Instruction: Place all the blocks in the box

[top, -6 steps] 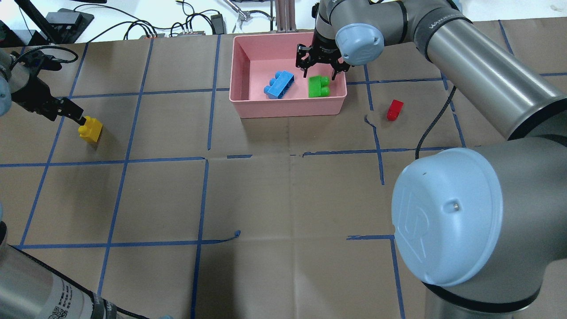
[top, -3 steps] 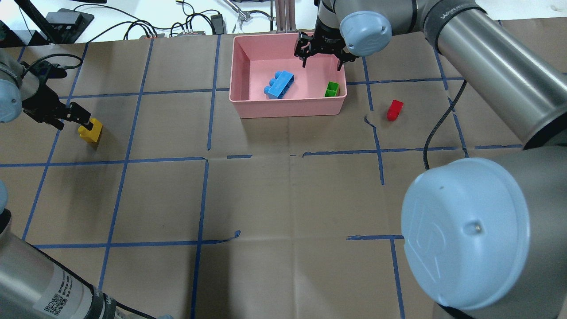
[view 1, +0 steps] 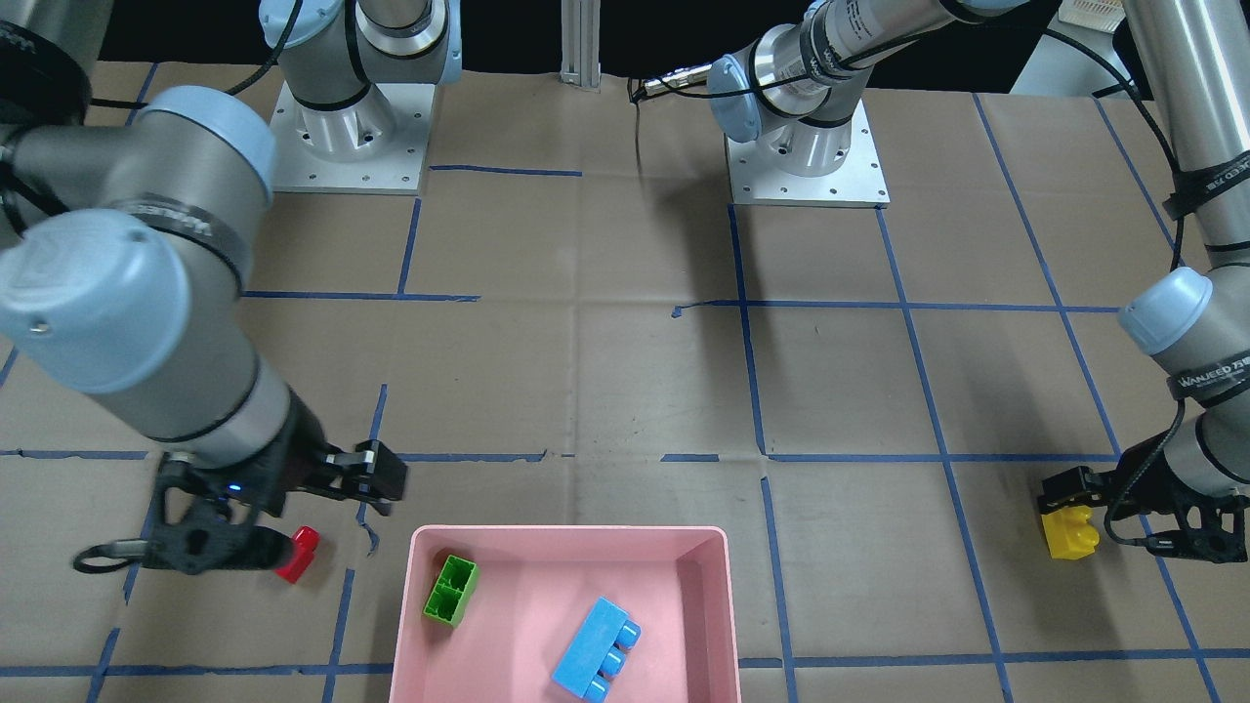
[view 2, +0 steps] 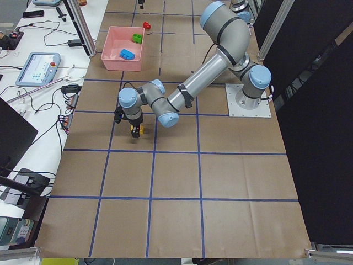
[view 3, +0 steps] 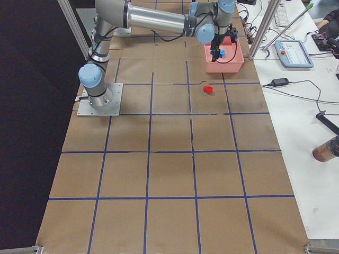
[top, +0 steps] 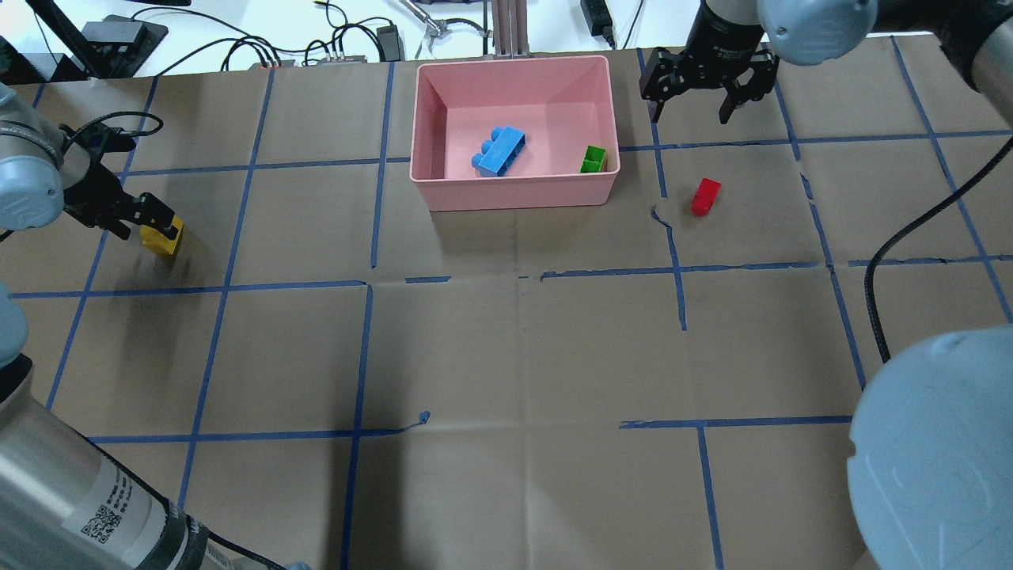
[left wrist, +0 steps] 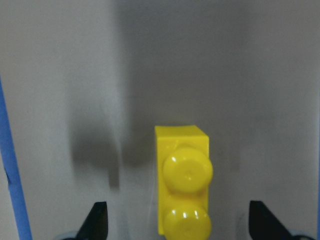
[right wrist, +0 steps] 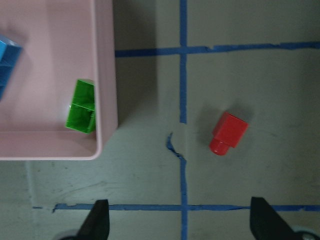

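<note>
Table, box, red block, yellow block

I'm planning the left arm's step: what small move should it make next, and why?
Probably shut the left gripper: its open jaws stand either side of the yellow block, seemingly at its height, and that block lies far outside the box.

Tabletop covered in creased brown sheeting, marked into squares by blue tape lines — several strips broken, one curled end lifted near the front. A white bench along the far edge carries tangled black cables and a power adapter. An aluminium post stands at that edge. A tablet-like pendant lies on the bench.
</note>
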Available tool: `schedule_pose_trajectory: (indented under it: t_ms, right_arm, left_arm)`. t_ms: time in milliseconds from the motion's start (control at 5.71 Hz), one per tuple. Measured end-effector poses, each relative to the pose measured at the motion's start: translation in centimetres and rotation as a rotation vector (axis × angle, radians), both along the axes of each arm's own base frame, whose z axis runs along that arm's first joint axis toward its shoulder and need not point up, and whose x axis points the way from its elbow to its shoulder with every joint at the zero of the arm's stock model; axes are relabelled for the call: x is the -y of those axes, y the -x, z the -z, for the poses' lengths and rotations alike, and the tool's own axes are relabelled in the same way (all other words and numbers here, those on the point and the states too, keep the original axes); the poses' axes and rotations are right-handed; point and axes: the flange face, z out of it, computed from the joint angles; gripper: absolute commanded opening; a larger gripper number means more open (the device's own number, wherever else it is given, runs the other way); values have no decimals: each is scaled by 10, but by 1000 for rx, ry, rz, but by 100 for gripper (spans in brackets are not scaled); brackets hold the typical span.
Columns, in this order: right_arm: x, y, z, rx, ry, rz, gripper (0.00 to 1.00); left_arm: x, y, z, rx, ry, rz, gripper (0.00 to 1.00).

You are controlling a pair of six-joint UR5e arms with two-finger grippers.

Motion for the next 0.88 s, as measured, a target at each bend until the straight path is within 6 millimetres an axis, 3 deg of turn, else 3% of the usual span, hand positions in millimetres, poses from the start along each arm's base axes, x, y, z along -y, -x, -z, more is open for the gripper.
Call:
schedule_pose_trajectory:
  t_ms: [175, 350, 525, 700, 875]
  right_arm:
    - [-6, 35, 21, 6, -39, 46, 100]
    - [-5, 50, 44, 8, -79, 92, 100]
    - [0, 54, 72, 10, -127, 175, 99]
    - [6, 55, 97, 9, -170, 289, 99]
    - [12, 55, 118, 5, -186, 381, 99]
  left_arm:
    - [0, 0, 2, 0, 2, 0, 19]
    - [1, 0, 1, -1, 5, 1, 11]
    - [3, 4, -2, -3, 15, 1, 12]
    - [7, 13, -20, -15, 58, -18, 12]
    - [13, 34, -61, -46, 139, -81, 12]
